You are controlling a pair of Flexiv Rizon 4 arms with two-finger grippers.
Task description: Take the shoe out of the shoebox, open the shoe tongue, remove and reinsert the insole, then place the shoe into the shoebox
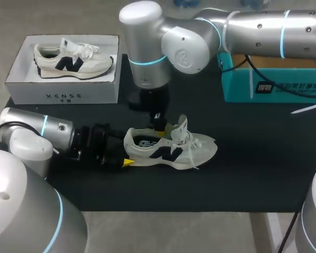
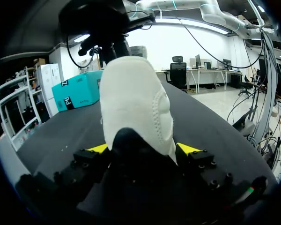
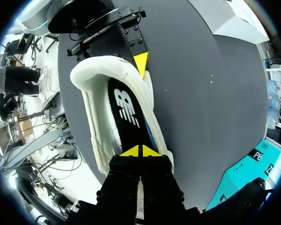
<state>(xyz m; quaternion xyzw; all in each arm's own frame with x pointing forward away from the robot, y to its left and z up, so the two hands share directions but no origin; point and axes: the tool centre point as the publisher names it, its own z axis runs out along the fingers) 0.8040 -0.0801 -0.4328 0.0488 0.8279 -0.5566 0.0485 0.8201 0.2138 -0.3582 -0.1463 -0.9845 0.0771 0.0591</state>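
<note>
A white shoe [image 1: 174, 150] with a dark logo stands upright on the black mat [image 1: 253, 158], toe to the right. My left gripper [image 1: 125, 154] is shut on its heel; in the left wrist view the two yellow tips press the heel [image 2: 133, 103] from both sides around the gripper's middle [image 2: 143, 149]. My right gripper [image 1: 159, 126] comes down from above into the shoe's opening. In the right wrist view this gripper [image 3: 140, 151] is shut, tips together above the black insole [image 3: 124, 105] lying inside the shoe. One left fingertip [image 3: 140, 63] shows beside the heel.
The open white shoebox [image 1: 63, 96] stands at the back left with a second white shoe [image 1: 73, 60] in it. A teal box [image 1: 274, 87] sits at the back right, behind my right arm. Bare mat lies to the right of the shoe.
</note>
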